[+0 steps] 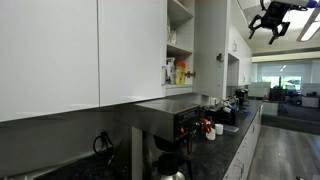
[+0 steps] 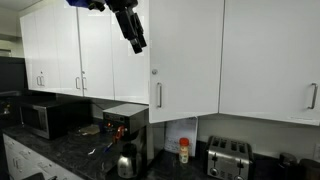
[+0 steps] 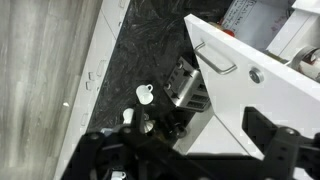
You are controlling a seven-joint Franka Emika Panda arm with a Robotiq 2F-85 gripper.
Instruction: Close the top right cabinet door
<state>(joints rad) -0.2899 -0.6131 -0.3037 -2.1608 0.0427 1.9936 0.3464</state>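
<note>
The top right cabinet door [image 1: 210, 50] is a glossy white panel that stands swung open from the cabinet row. In an exterior view it faces the camera [image 2: 186, 60], with its slim silver handle [image 2: 158, 95] near the lower corner. In the wrist view the door [image 3: 235, 105] lies below me with the handle [image 3: 215, 58] showing. My gripper [image 1: 270, 20] is open and empty. It hangs high up and apart from the door, near the door's upper corner [image 2: 132, 32]. Its dark fingers [image 3: 200, 150] show along the bottom of the wrist view.
The open cabinet holds shelves with bottles [image 1: 178, 72]. On the black stone counter [image 3: 140, 50] stand a coffee machine [image 2: 125, 125], a microwave [image 2: 45, 118], a toaster [image 2: 228, 157] and white cups [image 3: 145, 94]. Closed white upper doors [image 2: 80, 50] run along the wall.
</note>
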